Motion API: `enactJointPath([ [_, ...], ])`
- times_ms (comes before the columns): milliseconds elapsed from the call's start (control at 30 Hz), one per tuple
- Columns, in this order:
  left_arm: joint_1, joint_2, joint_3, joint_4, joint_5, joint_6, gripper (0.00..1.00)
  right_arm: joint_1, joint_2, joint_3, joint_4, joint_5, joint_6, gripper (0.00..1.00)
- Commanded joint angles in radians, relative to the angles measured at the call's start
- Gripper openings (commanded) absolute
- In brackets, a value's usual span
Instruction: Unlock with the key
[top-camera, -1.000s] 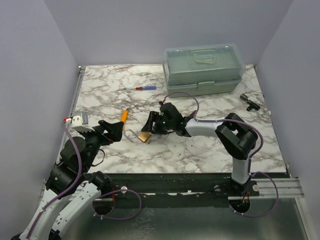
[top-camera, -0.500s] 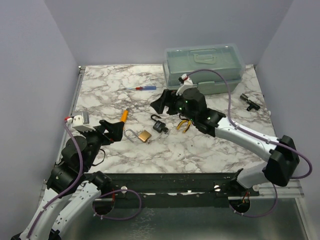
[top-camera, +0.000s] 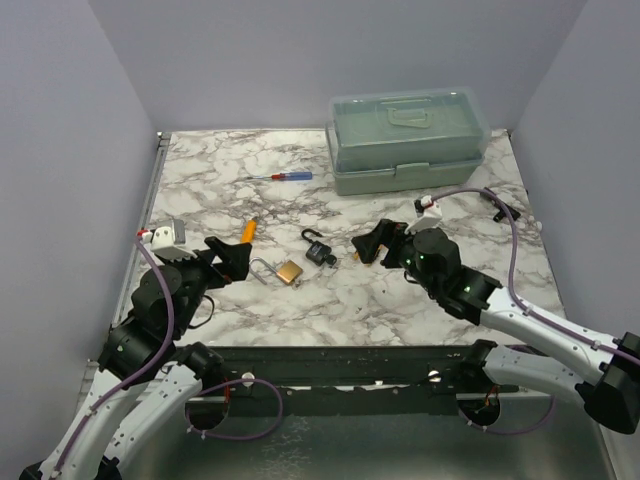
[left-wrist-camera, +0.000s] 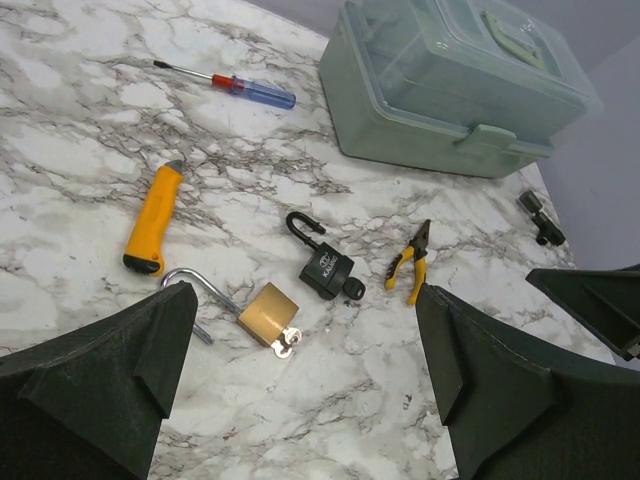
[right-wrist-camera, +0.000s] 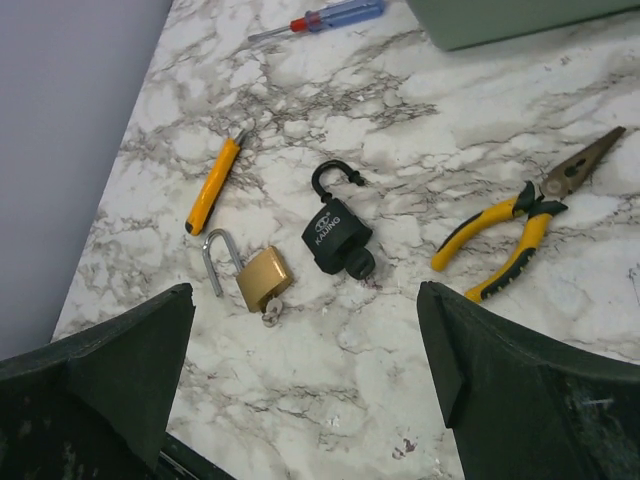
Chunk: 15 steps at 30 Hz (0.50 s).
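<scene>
A brass padlock (top-camera: 290, 272) lies left of the table's middle with its steel shackle (left-wrist-camera: 190, 297) swung open. The small silver key (left-wrist-camera: 283, 343) sticks out of its bottom end, also seen in the right wrist view as the key (right-wrist-camera: 269, 313). A black padlock (top-camera: 320, 252) lies just right of it, its shackle unhooked and a black-headed key (right-wrist-camera: 360, 264) in its base. My left gripper (top-camera: 228, 258) hovers open to the left of the brass padlock. My right gripper (top-camera: 383, 243) hovers open to the right of the black padlock. Neither holds anything.
Yellow-handled pliers (right-wrist-camera: 520, 230) lie right of the black padlock, under my right gripper. A yellow utility knife (top-camera: 248, 230) lies behind the brass padlock. A red-and-blue screwdriver (top-camera: 285, 177) and a green toolbox (top-camera: 407, 140) sit at the back. A small black part (left-wrist-camera: 540, 215) lies far right.
My right arm left the brass padlock, swung up toward the back, then drew back to the right, its jaws opening wider. The left arm barely moved.
</scene>
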Motion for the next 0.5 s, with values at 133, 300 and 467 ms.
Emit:
enactJointPath([
  [133, 0.009, 0.014, -0.011, -0.002, -0.023, 0.009, 0.99, 0.0, -0.068, -0.075, -0.167, 0.086, 0.195, 1.0],
  [300, 0.011, 0.016, -0.012, -0.002, -0.024, 0.009, 0.99, 0.0, -0.112, -0.159, -0.109, 0.066, 0.197, 1.0],
  [467, 0.011, 0.019, -0.013, -0.001, -0.024, 0.009, 0.99, 0.0, -0.123, -0.182, -0.061, 0.048, 0.174, 1.0],
])
